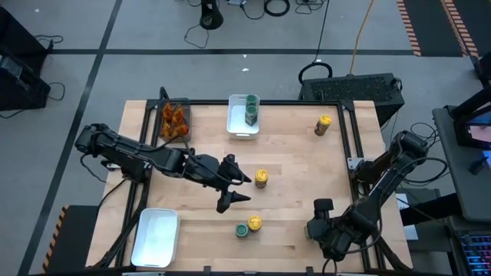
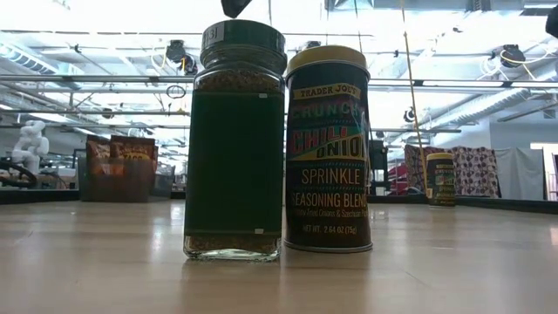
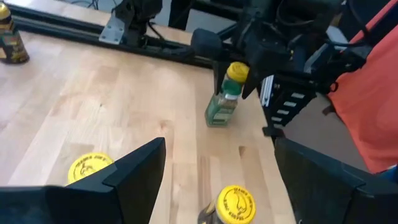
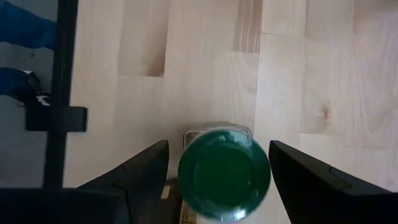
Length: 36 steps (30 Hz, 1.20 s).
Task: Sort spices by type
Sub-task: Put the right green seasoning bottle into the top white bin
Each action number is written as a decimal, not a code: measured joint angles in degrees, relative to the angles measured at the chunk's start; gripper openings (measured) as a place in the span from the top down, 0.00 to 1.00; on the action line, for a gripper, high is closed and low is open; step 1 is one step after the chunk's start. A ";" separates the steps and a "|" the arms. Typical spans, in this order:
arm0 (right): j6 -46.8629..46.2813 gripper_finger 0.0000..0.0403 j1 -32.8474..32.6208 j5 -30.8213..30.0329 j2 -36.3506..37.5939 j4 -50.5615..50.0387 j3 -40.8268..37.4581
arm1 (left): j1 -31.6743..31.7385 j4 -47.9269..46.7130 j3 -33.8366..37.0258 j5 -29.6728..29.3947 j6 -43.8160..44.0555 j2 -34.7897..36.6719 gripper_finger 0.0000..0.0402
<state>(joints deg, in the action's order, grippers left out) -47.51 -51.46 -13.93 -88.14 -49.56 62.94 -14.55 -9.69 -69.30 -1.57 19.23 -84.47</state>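
On the near edge of the pale wooden bench (image 1: pixel 291 153), a green-lidded jar (image 2: pixel 234 139) and a yellow-lidded Trader Joe's seasoning tin (image 2: pixel 329 148) stand upright, just beside each other. An empty white tray (image 1: pixel 156 238) lies at the near left corner.

At the near right, the right hand (image 4: pixel 217 152) hangs straight above a second green-lidded jar (image 4: pixel 224 174), its fingers spread on either side of the lid and seemingly not touching it, though the margin is hard to judge.

At mid-bench, the left hand (image 1: pixel 239 190) reaches in from the left with its fingers spread wide and nothing between them. A yellow-lidded jar (image 1: pixel 261 179) stands just beyond its tips.

Along the far edge, a dark bin (image 1: pixel 163 132) holds orange-brown pieces (image 1: pixel 175 119), a second white tray (image 1: pixel 237 123) holds green-lidded jars (image 1: pixel 251 112), and another yellow-lidded jar (image 1: pixel 324 125) stands alone to the right.

Beyond the bench, a black equipment case (image 1: pixel 360 84) sits on a grey floor (image 1: pixel 138 69) marked with dark lines and crossed by cables (image 1: pixel 276 8). Seen from bench height, the room behind is bright, with pipes and lights overhead.
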 joint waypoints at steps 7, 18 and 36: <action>0.13 0.37 0.96 0.59 -0.90 0.09 0.00 | 0.00 -0.53 0.00 0.01 -0.02 0.00 0.24; 0.18 0.57 2.51 3.53 -0.75 -0.64 0.23 | 0.00 -2.50 0.00 0.99 -0.02 0.02 0.24; 26.29 0.54 18.83 -0.93 -0.79 -18.15 25.82 | 3.32 -10.46 0.01 1.58 -4.17 6.10 0.24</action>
<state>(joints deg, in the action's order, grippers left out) -21.22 -32.63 -14.86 -88.92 -67.71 88.76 -11.22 -20.15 -69.29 0.01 15.06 -78.36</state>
